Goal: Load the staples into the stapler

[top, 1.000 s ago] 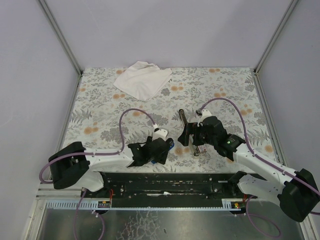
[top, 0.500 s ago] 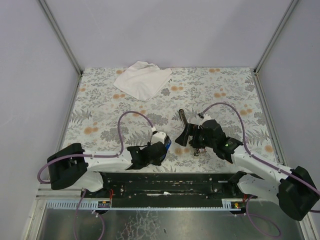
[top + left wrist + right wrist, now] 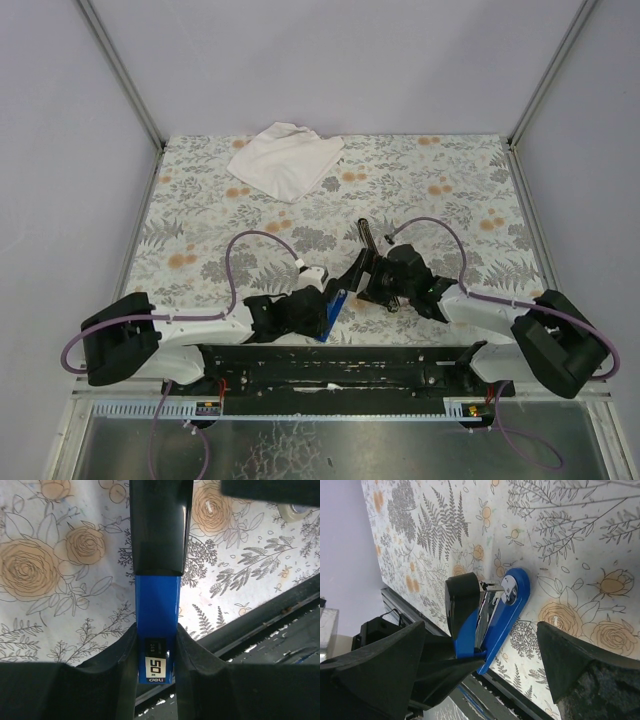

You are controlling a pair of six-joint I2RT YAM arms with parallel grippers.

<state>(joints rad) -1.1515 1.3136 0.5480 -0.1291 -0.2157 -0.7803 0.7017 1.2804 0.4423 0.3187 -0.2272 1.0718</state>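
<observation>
The blue stapler (image 3: pixel 156 595) is clamped at its rear end by the left end effector (image 3: pixel 156 647), whose fingers (image 3: pixel 122 672) press both flanks just beside the white "50" label. It is held at the near edge of the floral counter (image 3: pixel 200 220), nose pointing away from the arm bases. It is a slim bright-blue body with a glossy black top arm (image 3: pixel 160 525). In the right wrist view the arm stands slightly lifted off the base, with a silver anvil plate (image 3: pixel 510 587) at the nose.

The right end effector (image 3: pixel 480 624) hangs just beside it with its jaws spread wide and nothing between them.

The stapler looks rigid and fairly light, but its smooth plastic sides are likely slippery. The hinged top will swing if pushed, so the rear grip near the hinge seems sound, and it leaves the front free to be opened.

A small pale scrap under the right end effector in the top view may be the staple box (image 3: pixel 391 303), but it is too hidden to be sure. Staple strips would be light, thin and brittle, apt to snap or scatter. They are best pinched gently along their long sides.

A white cloth (image 3: pixel 285 160) lies well apart at the far side.
</observation>
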